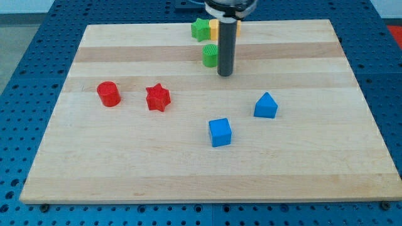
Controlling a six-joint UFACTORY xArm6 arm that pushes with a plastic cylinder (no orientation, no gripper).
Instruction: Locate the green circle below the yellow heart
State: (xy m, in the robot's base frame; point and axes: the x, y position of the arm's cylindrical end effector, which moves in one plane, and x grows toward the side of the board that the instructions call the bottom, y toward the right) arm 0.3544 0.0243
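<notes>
The green circle [210, 55] stands near the view's top centre, partly hidden by my rod. My tip [225, 74] rests on the board just right of it and slightly below, close to touching. A yellow block [214, 28], likely the heart, sits above the green circle, mostly hidden behind the rod. A green star [200, 29] touches the yellow block on its left.
A red cylinder [108, 93] and a red star [157, 98] sit at the view's left. A blue cube [220, 132] lies at lower centre and a blue triangular block [266, 105] to its upper right. The wooden board [314, 169] lies on a blue perforated table.
</notes>
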